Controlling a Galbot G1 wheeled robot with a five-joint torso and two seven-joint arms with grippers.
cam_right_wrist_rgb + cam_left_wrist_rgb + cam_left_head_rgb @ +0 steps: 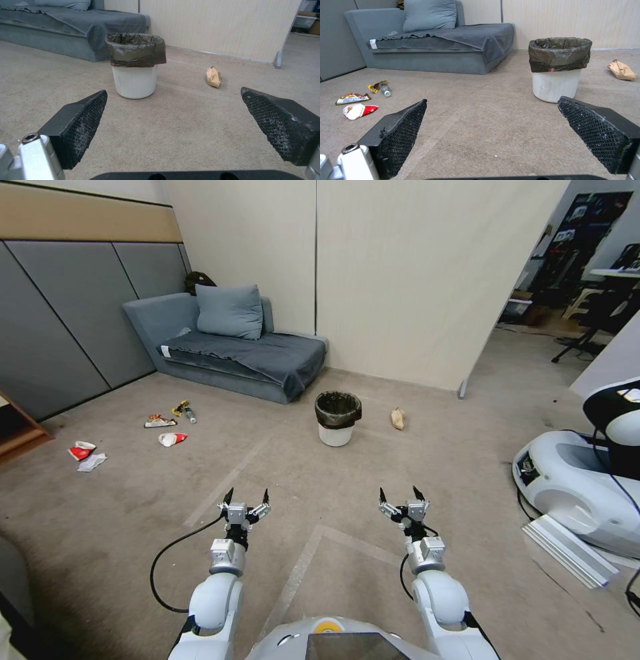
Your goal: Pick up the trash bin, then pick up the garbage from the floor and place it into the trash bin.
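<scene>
Closest in, both arms reach forward above the beige carpet [347, 580], side by side and well apart. The left gripper [247, 496] has its fingers spread wide with nothing between them, and the right gripper [402, 493] is spread the same way, also empty. Beyond them, standing upright on the carpet roughly midway ahead of the two arms, is the trash bin [337, 433]: a small round white bucket with a dark, crinkled bag liner [559, 53] folded down over its rim and hanging partway down the wall. What lies inside cannot be made out from these angles; only the dark lining of the mouth is visible. Just to its right lies a tan crumpled piece [398, 418], apart from the bin. Off to the left, well away from the bin, the rest of the garbage is scattered: a squashed red-and-white cup [172, 439], a snack wrapper [160, 422], a yellow wrapper beside a small bottle [190, 414], and nearer the left wall another red-and-white cup [81, 450] touching a white tissue [91, 462]. Farthest back, a grey sofa [233, 357] with a cushion [229, 311] sits against the wall.
</scene>
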